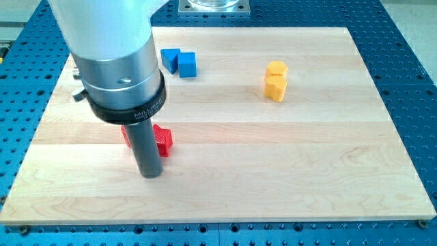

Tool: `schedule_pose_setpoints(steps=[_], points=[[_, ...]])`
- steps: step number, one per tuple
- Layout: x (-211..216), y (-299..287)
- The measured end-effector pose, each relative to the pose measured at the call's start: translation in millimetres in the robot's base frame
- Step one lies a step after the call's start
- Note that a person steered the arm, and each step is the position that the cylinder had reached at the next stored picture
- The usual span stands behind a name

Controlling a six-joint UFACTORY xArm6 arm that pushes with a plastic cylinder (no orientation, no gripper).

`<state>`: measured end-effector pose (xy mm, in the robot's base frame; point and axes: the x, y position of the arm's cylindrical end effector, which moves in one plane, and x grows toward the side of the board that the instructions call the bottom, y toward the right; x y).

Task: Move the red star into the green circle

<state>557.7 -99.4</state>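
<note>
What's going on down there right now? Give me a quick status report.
My tip at the view's bottom-left, right against the red star. Star partly hidden behind the rod. No green circle in view. Blue blocks and yellow blocks sit apart, toward the top.

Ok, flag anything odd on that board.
No green circle shows; my arm may hide it. My tip stands against the red star, covering part of it. Blue blocks and yellow blocks look undisturbed.

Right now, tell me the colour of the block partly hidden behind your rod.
Red: the red star sits just behind my tip, seen in the camera view.
</note>
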Motion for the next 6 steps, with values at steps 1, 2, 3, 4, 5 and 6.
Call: schedule_pose_setpoints(steps=[1,2,3,4,5,6], points=[[11,0],[40,3],[57,10],[61,17],[58,13],[8,13]])
